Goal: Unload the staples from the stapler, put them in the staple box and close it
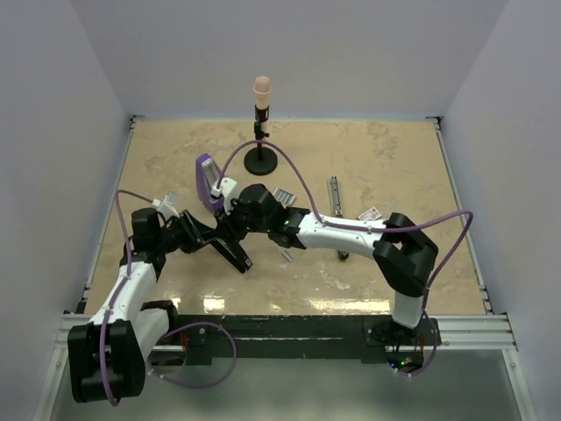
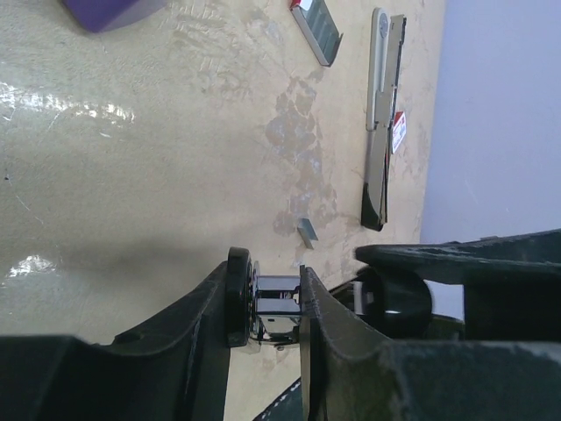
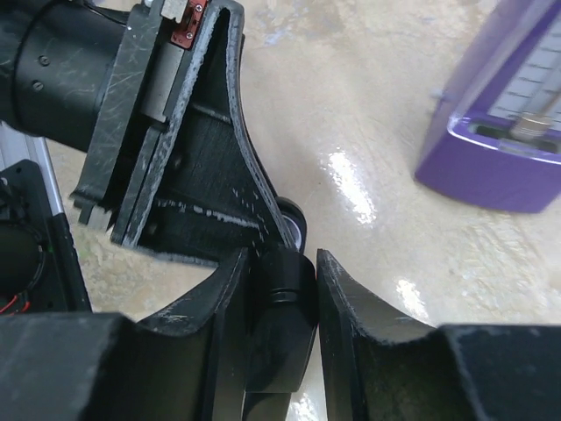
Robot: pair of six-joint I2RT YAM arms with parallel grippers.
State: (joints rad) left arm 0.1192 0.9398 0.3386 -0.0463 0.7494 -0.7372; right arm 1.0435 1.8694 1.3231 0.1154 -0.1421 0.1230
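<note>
The black stapler [image 1: 235,254] lies left of the table's middle, held from both sides. My left gripper [image 1: 210,239] is shut on its glossy black and metal end [image 2: 279,307], with both fingers pressed on it [image 2: 267,281]. My right gripper [image 1: 230,224] is shut on another black part of the stapler [image 3: 285,324], fingertips right beside the left gripper's finger [image 3: 193,149]. A ribbed silvery strip of staples [image 1: 282,195] lies loose on the table behind the grippers, also in the left wrist view [image 2: 317,33]. A tiny staple piece [image 2: 307,228] lies nearer.
A purple wedge-shaped object [image 1: 208,182] stands just behind the grippers [image 3: 508,114]. A long grey metal rail [image 1: 334,195] and a pink-and-white card [image 1: 372,213] lie to the right. A black stand with a pink tip [image 1: 260,158] stands at the back.
</note>
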